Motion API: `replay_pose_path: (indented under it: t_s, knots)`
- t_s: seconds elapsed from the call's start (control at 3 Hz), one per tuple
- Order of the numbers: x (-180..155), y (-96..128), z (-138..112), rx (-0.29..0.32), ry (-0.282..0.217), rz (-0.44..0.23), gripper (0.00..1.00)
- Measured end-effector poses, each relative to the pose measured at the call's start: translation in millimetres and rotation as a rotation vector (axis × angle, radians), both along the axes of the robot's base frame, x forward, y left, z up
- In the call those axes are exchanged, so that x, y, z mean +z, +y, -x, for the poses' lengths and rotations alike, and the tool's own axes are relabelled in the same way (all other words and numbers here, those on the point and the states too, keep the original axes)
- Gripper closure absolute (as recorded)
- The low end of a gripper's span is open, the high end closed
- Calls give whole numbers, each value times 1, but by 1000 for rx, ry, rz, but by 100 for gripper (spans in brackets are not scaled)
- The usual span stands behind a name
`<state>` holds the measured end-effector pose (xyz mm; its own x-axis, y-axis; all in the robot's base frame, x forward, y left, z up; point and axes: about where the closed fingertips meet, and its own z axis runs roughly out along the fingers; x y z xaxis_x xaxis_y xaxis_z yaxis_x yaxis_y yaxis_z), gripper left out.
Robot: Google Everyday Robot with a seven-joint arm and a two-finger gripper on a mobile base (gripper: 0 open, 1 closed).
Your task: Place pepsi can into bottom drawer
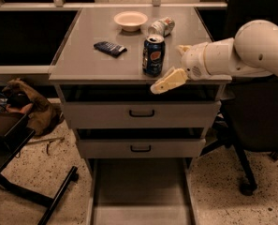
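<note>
The pepsi can (153,55), dark blue with a silver top, stands upright near the front edge of the grey cabinet top (87,60). My gripper (174,64) is just right of the can at its height, not touching it. It is open: one cream finger (169,80) reaches forward past the cabinet's front edge and the other (182,48) is behind it. The bottom drawer (138,186) is pulled out below the two upper drawers, a long shallow grey tray with nothing in it.
A cream bowl (130,20), a silvery-white can lying on its side (161,26) and a dark packet (110,48) are on the cabinet top. A black office chair (255,125) stands at the right. A brown bag (28,107) and a black table frame (17,172) are at the left.
</note>
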<state>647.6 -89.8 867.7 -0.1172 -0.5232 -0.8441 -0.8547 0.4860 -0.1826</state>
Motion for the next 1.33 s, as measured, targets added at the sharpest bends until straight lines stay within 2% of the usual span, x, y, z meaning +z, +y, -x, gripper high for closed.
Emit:
replay_pose_path:
  t_s: [0.67,1.33]
  knots:
    - [25,24,-29,56,-70,6,0]
    - [18,34,-51,62,-86,-13,0]
